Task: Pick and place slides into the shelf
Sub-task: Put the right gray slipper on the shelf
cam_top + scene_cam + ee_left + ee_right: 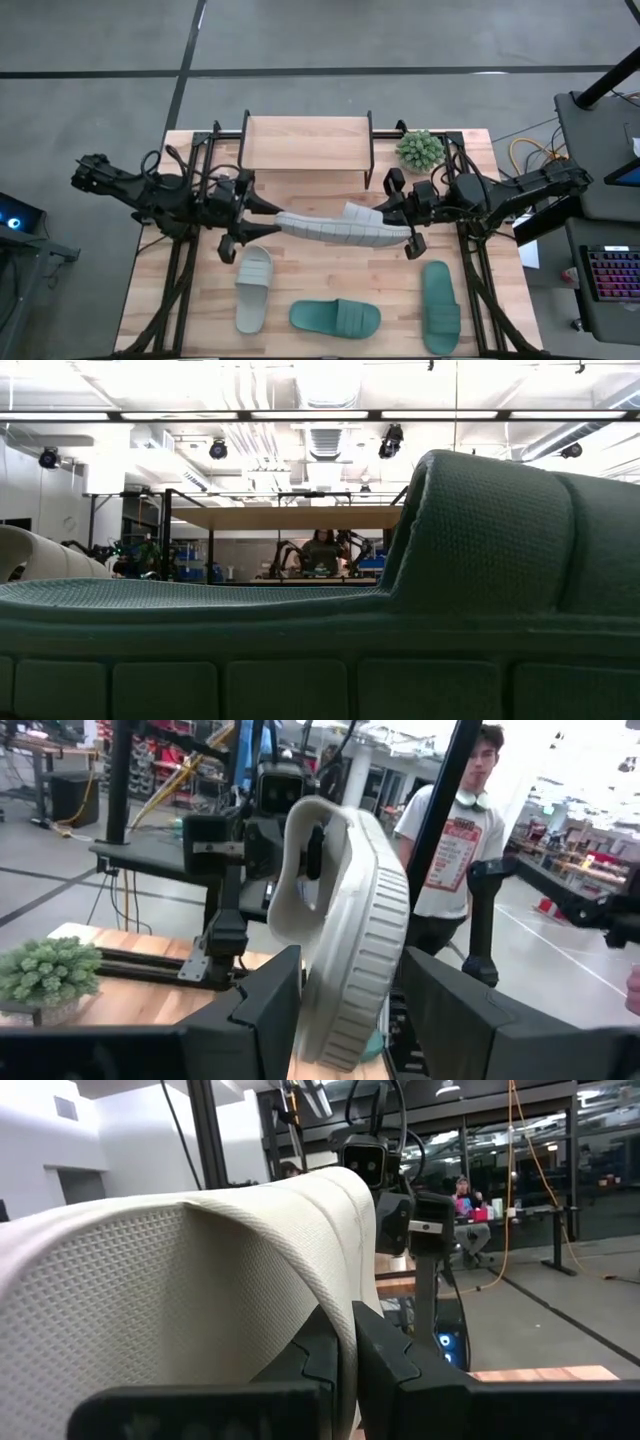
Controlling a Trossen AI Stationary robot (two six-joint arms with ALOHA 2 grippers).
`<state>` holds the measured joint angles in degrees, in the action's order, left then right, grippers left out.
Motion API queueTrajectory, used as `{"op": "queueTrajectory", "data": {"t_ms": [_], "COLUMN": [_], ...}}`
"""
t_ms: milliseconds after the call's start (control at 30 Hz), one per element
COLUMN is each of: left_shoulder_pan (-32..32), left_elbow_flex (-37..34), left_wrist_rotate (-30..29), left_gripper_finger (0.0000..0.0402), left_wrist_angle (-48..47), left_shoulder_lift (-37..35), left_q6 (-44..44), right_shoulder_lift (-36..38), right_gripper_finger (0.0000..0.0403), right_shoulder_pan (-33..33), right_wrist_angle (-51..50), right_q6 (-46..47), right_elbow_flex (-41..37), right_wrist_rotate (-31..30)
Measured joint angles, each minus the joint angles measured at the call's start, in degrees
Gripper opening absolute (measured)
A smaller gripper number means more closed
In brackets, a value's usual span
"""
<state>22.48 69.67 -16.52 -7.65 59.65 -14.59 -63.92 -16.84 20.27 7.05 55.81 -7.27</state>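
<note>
Closest to the low camera, a teal slide (320, 610) fills about the lower half of the view, because it lies at the front edge of the surface (200, 310) directly before that lens. A second teal slide (440, 306) lies to its right, and one pale slide (252, 288) lies to its left; all three rest flat and unheld, awaiting pickup.

The fourth slide, a pale one (340, 227), is held above the middle of the surface, turned on its edge and spanning the gap between the two arms. The left claw (262, 207) is moving in to grip its heel end, jaws partly spread around it and not yet closed on it, as the left wrist view (340, 990) confirms. The right claw (398, 228) is pressed together on the slide's other end, with the foam caught between its fingers in the right wrist view.

This move towards a two-point hold probably serves as a handover or reorientation, so that one arm can present the slide correctly to the shelf (305, 142), which stands just behind at the rear of the surface. No slide is visible on its plank. A small potted plant (420, 150) stands beside the shelf's right end.
</note>
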Motion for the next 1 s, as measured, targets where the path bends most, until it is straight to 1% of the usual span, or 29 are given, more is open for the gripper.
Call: {"op": "queueTrajectory", "data": {"t_ms": [600,1000], "left_shoulder_pan": [0.0,0.0], "left_elbow_flex": [0.0,0.0], "left_wrist_rotate": [4.0,4.0], "left_gripper_finger": [0.0158,0.0158], "left_wrist_angle": [0.0,0.2], "left_shoulder_lift": [3.6,3.8], "left_q6": [-1.7,-1.7], "right_shoulder_lift": [0.0,0.0], "right_gripper_finger": [0.0009,0.0009], "right_shoulder_pan": [0.0,1.2], "right_wrist_angle": [0.0,1.7], "right_q6": [0.0,0.5], "right_elbow_flex": [0.0,0.0], "right_wrist_rotate": [0.0,0.0]}}
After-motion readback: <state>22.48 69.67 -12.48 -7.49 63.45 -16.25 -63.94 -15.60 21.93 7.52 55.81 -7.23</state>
